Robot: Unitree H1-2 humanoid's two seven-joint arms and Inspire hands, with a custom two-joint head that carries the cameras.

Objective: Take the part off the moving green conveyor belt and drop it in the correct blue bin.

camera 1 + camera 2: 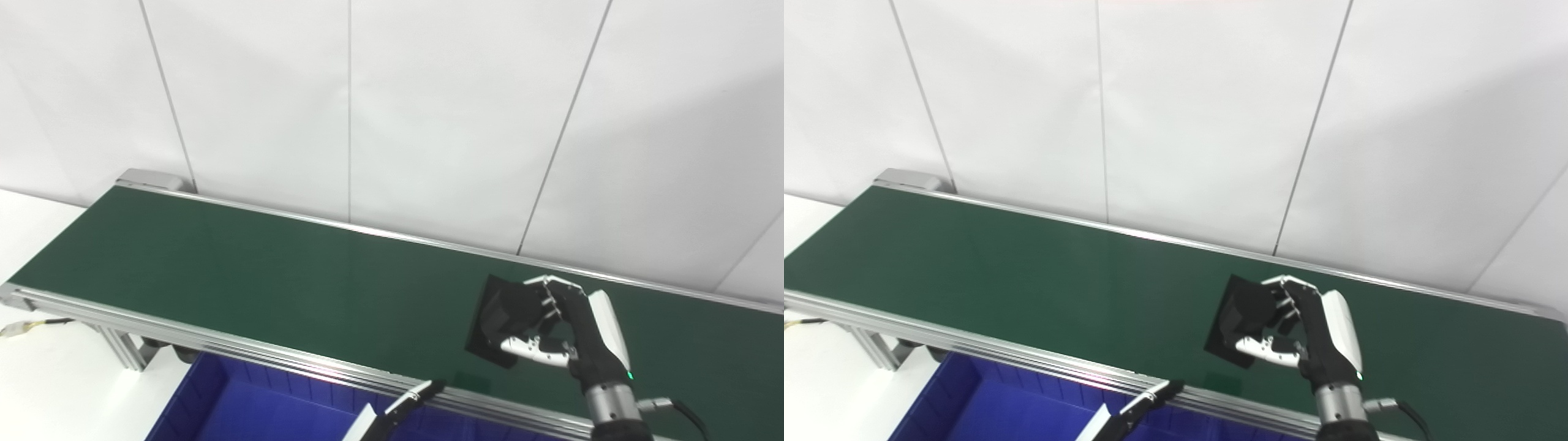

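Holding black part (499,318) above green conveyor belt (275,275): right hand (566,334) curls around it, fingers (548,288) behind, thumb in front; squeeze firmly, keep it raised; left hand (401,407) low, state unclear, above blue bin (245,404).

Part (499,318) held above belt (275,275); bin (257,404) below near edge.

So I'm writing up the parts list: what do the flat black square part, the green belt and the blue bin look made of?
Flat black square part: matte, no glints, possibly plastic or rubber; unclear. Green conveyor belt: smooth, faintly glossy, likely PVC or rubber, in a silver metal frame. Blue bin: ribbed walls suggest moulded plastic.
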